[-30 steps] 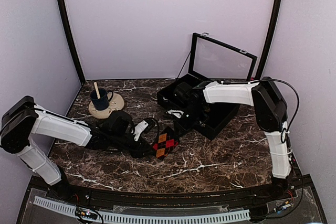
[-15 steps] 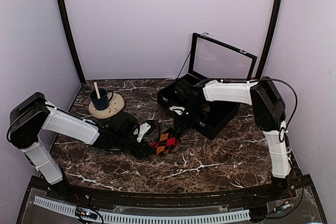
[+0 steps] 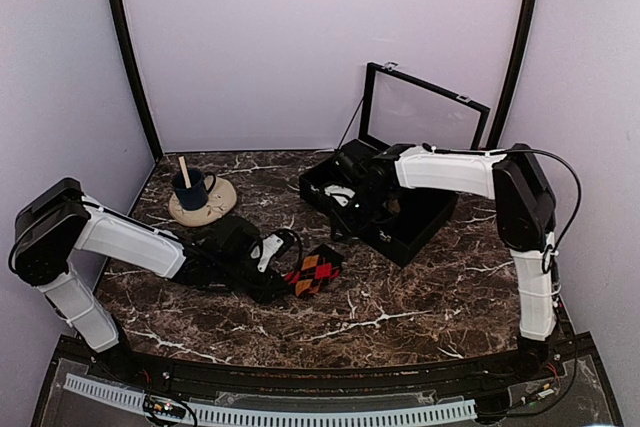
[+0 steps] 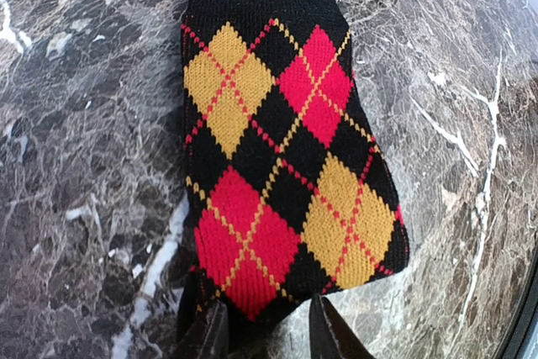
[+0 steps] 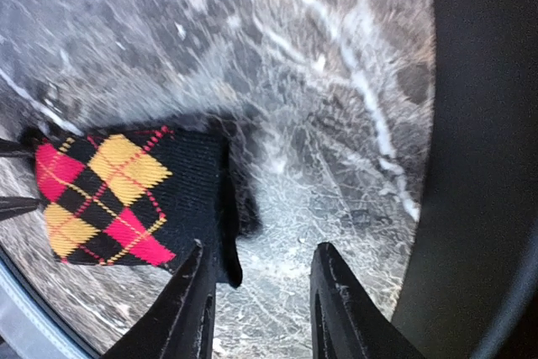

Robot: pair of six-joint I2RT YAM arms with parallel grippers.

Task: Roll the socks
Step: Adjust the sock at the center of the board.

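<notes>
One sock shows: a black sock with red and orange argyle diamonds, folded flat on the marble table at centre-left. My left gripper is at its near end, low over the table. The sock's dark folded end sits between the partly closed fingers, which do not grip it. My right gripper hangs open above bare marble beside the sock's black cuff end, with nothing between its fingers.
A black box with a raised glass lid stands back right, close behind my right gripper; its dark wall fills the right of that wrist view. A blue mug with a wooden stick sits on a tan saucer back left.
My right gripper has opened, let go of the sock and drawn back toward the box. The left arm has shifted, and the sock has turned slightly and lies flatter.
</notes>
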